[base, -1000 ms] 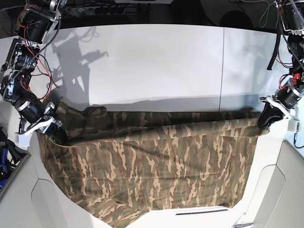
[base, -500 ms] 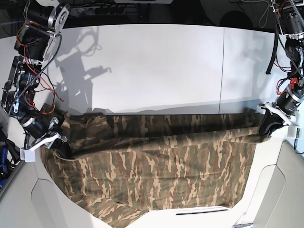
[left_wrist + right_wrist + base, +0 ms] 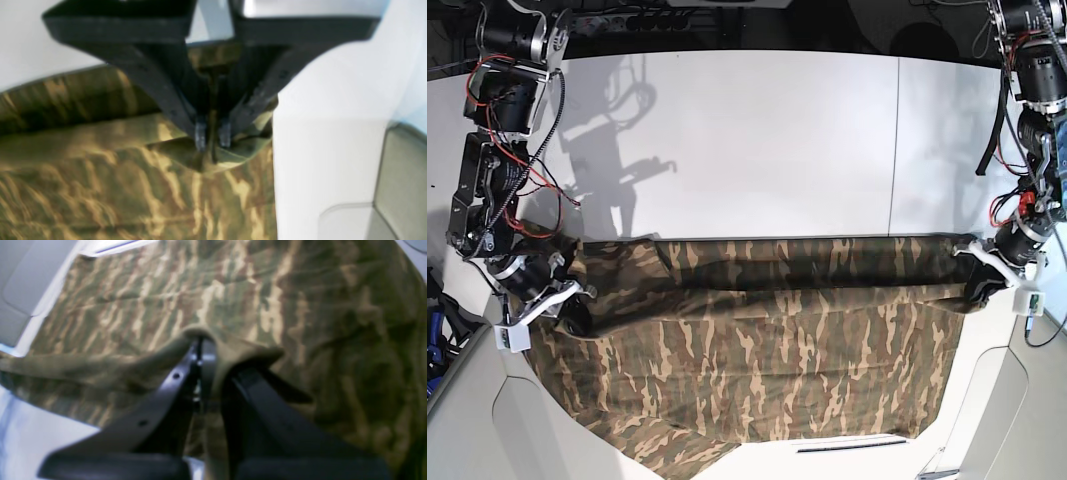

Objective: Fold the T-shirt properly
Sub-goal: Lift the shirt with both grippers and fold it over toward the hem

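Observation:
The camouflage T-shirt lies spread across the near half of the white table, its near part lying flat. Its far edge is lifted into a taut fold between my two grippers. My left gripper is shut on the shirt's edge at the right; in the left wrist view its fingertips pinch a fold of cloth. My right gripper is shut on the shirt's edge at the left; in the right wrist view cloth drapes over its fingers. Collar and neck label are hidden.
Bare white table surface stretches behind the shirt to the far edge. Grey rounded panels flank the front corners. Red and black cables hang along the arm at the left of the base view. A dark cable hangs by the other arm.
Both grippers have moved toward the near side of the table with the shirt's lifted edge, dragging the fold toward the front. The left-side sleeve bunch has flattened.

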Tool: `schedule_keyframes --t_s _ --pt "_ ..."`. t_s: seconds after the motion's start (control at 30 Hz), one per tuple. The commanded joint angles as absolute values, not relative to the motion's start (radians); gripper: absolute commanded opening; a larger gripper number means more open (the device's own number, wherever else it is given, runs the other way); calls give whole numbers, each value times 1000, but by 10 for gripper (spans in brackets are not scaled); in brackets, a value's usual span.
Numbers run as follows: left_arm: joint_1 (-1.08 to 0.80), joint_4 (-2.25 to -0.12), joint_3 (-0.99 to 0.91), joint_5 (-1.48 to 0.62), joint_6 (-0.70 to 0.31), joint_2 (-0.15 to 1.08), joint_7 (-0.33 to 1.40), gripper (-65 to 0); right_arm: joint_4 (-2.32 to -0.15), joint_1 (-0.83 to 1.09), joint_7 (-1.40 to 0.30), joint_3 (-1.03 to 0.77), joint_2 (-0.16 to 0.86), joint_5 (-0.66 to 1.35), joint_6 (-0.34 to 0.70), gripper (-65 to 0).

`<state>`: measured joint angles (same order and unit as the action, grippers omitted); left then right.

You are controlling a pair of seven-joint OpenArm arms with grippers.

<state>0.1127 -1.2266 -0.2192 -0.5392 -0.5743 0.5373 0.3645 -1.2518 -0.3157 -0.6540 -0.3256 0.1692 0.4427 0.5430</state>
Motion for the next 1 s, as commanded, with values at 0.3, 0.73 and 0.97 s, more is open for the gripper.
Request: schedule_keyframes --t_s 0.3,0.73,0.97 --pt "282 -1050 -181 -557 -572 560 333 -544 -1144 -442 -579 -327 217 426 547 -650" --pt "282 -1050 -181 -558 -572 559 333 -404 -991 -540 -573 -326 225 455 547 -230" --pt "282 -1050 -183 -558 -572 561 342 -376 -994 -540 -620 -328 228 456 547 -230"
